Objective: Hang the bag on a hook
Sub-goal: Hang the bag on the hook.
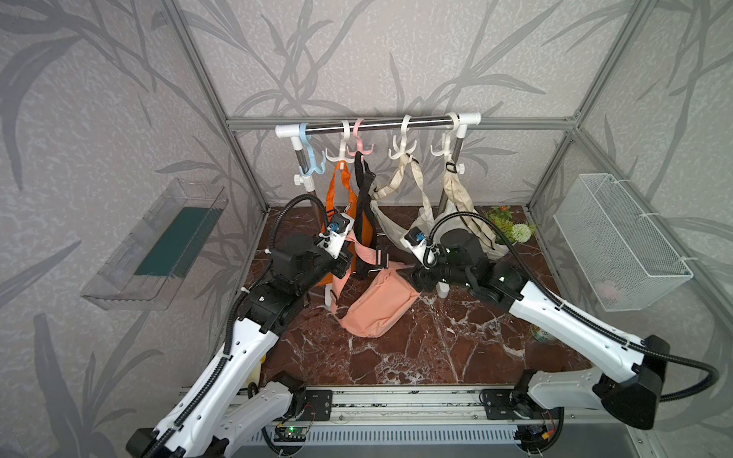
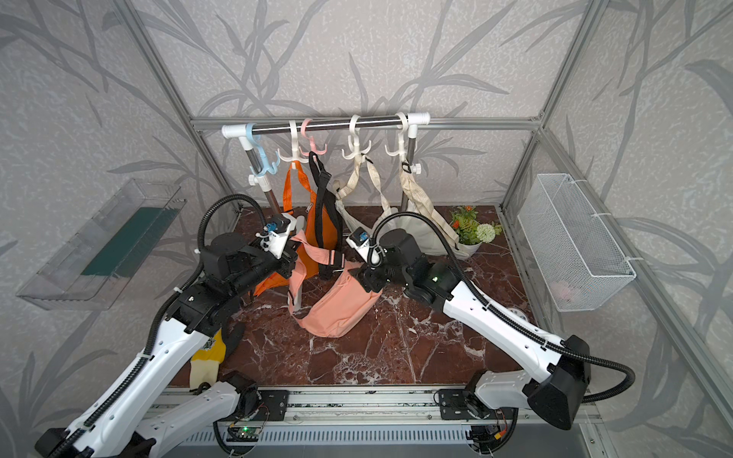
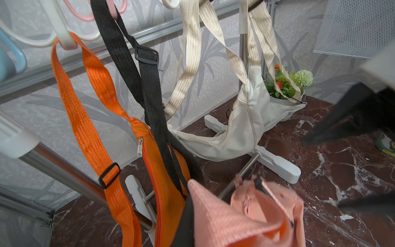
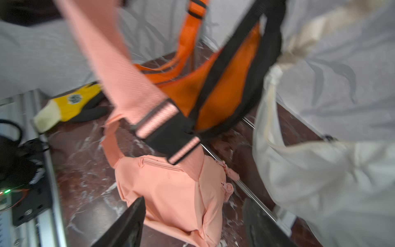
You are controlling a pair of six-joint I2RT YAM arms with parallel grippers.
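Salmon-pink soft fabric sling bag [image 1: 377,313] hangs above the dark red marble table [image 1: 436,349], between the two claws, its body creased and sagging.

Judged light and limp, with no stiffness. Likely to swing and fold as it hangs.

Left claw [image 1: 343,265] is clenched on the bag's pink webbing strap [image 1: 367,251], which rises from the body to it. A black plastic buckle [image 4: 171,132] sits just beyond that grip. The strap is the place to hold: woven, probably not slippery.

Right claw [image 1: 415,277] is released, jaws apart at the bag's end.

A free pale blue plastic hook [image 1: 308,160] hangs above and beyond the left claw.

Containers:
- Clear plastic wall tray [image 1: 111,281], outboard of the left claw, holds a dark green sheet [image 1: 174,242].
- White wire mesh basket [image 1: 634,222], outboard of the right claw, holds something pale pink [image 1: 607,291], unidentifiable.
- The bag's zip looks closed; contents unknown.
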